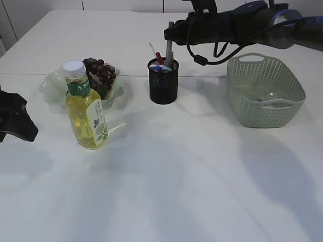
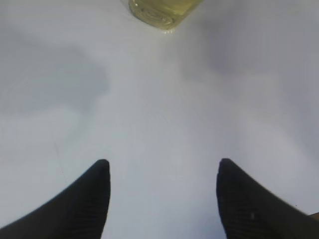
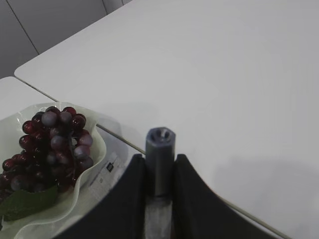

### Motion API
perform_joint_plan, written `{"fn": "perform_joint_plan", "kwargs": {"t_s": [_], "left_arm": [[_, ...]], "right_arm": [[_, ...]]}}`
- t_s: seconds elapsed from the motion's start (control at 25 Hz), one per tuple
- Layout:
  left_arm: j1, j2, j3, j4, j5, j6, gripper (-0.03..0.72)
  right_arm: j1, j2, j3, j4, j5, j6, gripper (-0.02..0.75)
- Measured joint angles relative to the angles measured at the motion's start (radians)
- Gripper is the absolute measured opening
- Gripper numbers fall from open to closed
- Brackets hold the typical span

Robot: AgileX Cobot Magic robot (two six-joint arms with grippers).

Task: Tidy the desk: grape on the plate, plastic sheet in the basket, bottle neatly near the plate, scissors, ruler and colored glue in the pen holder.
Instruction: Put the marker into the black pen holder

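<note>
My right gripper (image 1: 171,31) (image 3: 160,159) is shut on a grey glue stick (image 1: 169,48) (image 3: 160,144), held upright above the black mesh pen holder (image 1: 163,85); its lower end reaches the holder's mouth. Red and white items stand in the holder. The grapes (image 1: 101,70) (image 3: 52,144) lie on the pale green plate (image 1: 50,88) (image 3: 99,144). The bottle (image 1: 87,113) (image 2: 162,10) of yellow drink stands upright in front of the plate. A clear plastic sheet (image 1: 262,96) lies in the green basket (image 1: 292,96). My left gripper (image 1: 17,121) (image 2: 162,169) is open and empty, left of the bottle.
The white table has a seam running across behind the plate and holder. The right arm stretches over the basket toward the holder.
</note>
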Motion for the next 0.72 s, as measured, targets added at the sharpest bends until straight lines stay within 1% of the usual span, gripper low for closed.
{"fn": "perform_joint_plan", "kwargs": {"t_s": [0.12,0.28,0.32,0.4,0.48,0.52,0.6,0.64,0.72], "left_arm": [[0.0,0.0,0.0,0.0,0.0,0.0,0.489],[0.0,0.0,0.0,0.0,0.0,0.0,0.489],[0.0,0.0,0.0,0.0,0.0,0.0,0.489],[0.0,0.0,0.0,0.0,0.0,0.0,0.489],[0.0,0.0,0.0,0.0,0.0,0.0,0.489],[0.0,0.0,0.0,0.0,0.0,0.0,0.489],[0.0,0.0,0.0,0.0,0.0,0.0,0.489],[0.0,0.0,0.0,0.0,0.0,0.0,0.489],[0.0,0.0,0.0,0.0,0.0,0.0,0.489]], "right_arm": [[0.0,0.0,0.0,0.0,0.002,-0.002,0.17],[0.0,0.0,0.0,0.0,0.026,-0.002,0.314],[0.0,0.0,0.0,0.0,0.03,-0.002,0.335],[0.0,0.0,0.0,-0.002,0.032,0.02,0.354],[0.0,0.0,0.0,-0.028,0.034,0.096,0.358],[-0.002,-0.002,0.0,-0.068,0.04,0.155,0.361],[-0.004,-0.015,0.0,-0.203,0.073,0.303,0.364],[-0.005,-0.025,0.0,-0.303,0.1,0.382,0.365],[-0.006,-0.06,0.0,-0.53,0.17,0.608,0.365]]}}
